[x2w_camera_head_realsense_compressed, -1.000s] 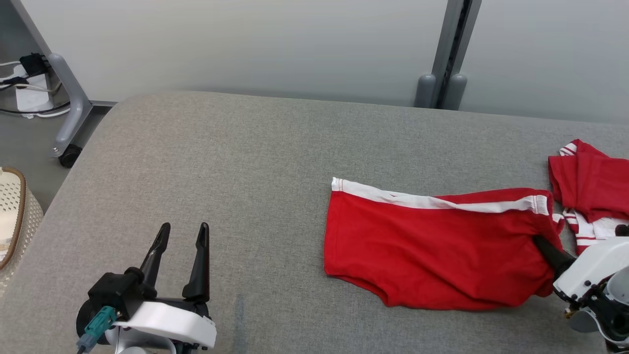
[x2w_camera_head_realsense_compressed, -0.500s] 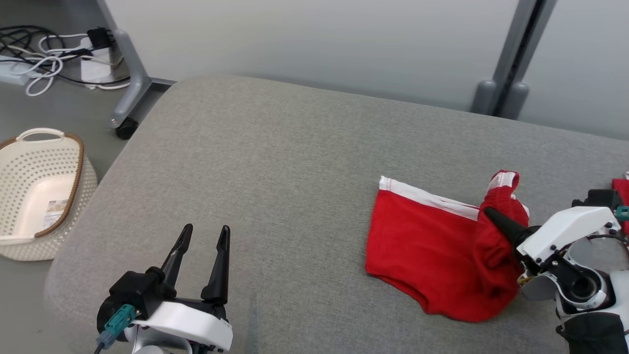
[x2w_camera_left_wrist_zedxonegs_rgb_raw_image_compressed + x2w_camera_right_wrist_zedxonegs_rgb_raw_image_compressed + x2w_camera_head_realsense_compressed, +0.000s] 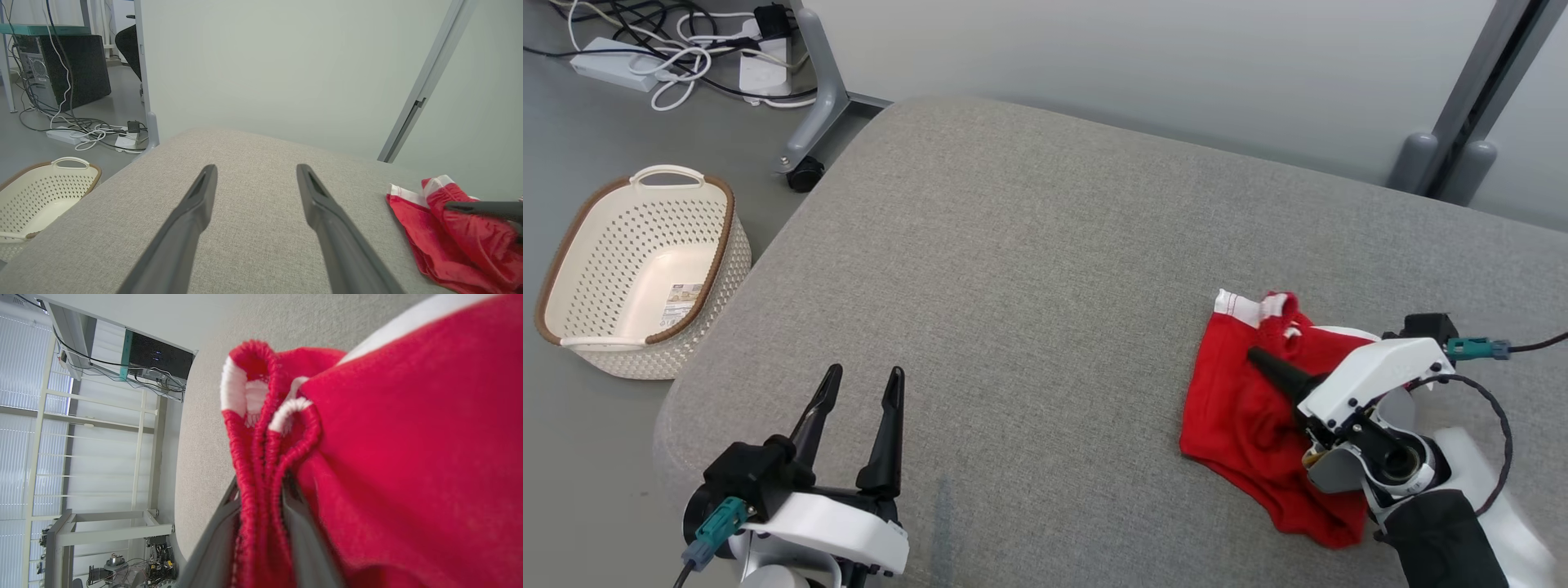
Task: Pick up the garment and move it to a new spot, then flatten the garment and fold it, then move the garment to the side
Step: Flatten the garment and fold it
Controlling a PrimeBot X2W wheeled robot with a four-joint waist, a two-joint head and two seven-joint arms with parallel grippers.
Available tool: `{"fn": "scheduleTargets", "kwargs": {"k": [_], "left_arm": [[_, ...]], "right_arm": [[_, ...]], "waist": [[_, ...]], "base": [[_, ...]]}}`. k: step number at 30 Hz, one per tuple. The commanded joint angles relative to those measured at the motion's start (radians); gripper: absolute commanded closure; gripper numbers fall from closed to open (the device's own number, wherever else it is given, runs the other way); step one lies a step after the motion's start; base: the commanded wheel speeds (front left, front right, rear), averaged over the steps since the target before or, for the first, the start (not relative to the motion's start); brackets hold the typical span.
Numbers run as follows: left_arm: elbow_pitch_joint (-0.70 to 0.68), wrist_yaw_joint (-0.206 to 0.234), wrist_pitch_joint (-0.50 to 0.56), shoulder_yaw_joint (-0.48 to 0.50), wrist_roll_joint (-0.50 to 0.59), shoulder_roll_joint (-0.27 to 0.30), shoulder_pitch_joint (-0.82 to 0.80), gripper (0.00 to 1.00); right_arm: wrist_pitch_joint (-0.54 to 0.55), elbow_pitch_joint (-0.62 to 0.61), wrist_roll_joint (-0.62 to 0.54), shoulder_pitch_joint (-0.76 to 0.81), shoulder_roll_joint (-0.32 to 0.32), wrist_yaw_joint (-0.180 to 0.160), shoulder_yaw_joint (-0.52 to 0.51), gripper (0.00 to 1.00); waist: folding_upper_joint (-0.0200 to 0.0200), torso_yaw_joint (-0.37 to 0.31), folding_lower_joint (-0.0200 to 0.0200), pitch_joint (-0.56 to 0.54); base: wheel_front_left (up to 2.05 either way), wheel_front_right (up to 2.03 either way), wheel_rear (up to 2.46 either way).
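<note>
Gripping the bunched waistband of a red garment (image 3: 1241, 408), right hand (image 3: 1258, 359) has fingers closed on cloth, toward the tabletop's (image 3: 1029, 286) right side. Left hand (image 3: 864, 371) wide open, empty; bare tabletop between them. One basket (image 3: 723, 269) on the floor past the left edge.

White wrist shells (image 3: 827, 532), long black tapered fingers (image 3: 885, 433), teal cable connectors (image 3: 1470, 349).
</note>
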Motion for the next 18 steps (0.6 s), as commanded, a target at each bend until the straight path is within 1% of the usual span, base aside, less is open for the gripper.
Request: {"fn": "scheduleTargets", "kwargs": {"k": [1, 5, 9, 11, 14, 18], "left_arm": [[0.002, -0.002, -0.003, 0.006, 0.007, 0.001, -0.019, 0.0], [0.007, -0.005, -0.004, 0.009, 0.008, 0.001, -0.023, 0.0], [0.009, -0.005, -0.004, 0.012, 0.01, 0.002, -0.02, 0.0], [0.008, -0.004, -0.004, 0.014, 0.01, 0.002, -0.015, 0.0], [0.0, -0.001, -0.004, 0.02, 0.015, 0.004, -0.005, 0.0], [-0.01, 0.0, -0.003, 0.032, 0.018, 0.01, 0.005, 0.0]], "right_arm": [[-0.01, 0.006, 0.009, -0.015, -0.006, 0.001, 0.007, 0.0], [-0.037, 0.037, 0.059, -0.038, -0.007, 0.001, 0.069, 0.0], [-0.077, 0.001, 0.108, -0.042, -0.006, 0.001, 0.112, 0.0], [-0.103, -0.039, 0.125, -0.027, -0.007, 0.001, 0.116, 0.0], [-0.14, -0.113, 0.105, 0.0, -0.013, 0.001, 0.097, 0.0], [-0.183, -0.251, 0.04, 0.047, -0.057, 0.001, 0.079, 0.0]], "waist": [[0.0, -0.004, 0.0, 0.002], [0.0, -0.027, 0.0, 0.002], [0.0, -0.065, 0.0, -0.008], [0.0, -0.087, 0.0, -0.019], [0.0, -0.125, 0.0, -0.032], [0.0, -0.179, 0.0, -0.05]], "base": [[0.0, 0.0, 0.0], [0.0, 0.0, 0.0], [0.0, 0.0, 0.0], [0.0, 0.0, 0.0], [0.0, 0.0, 0.0], [0.0, 0.0, 0.0]]}}
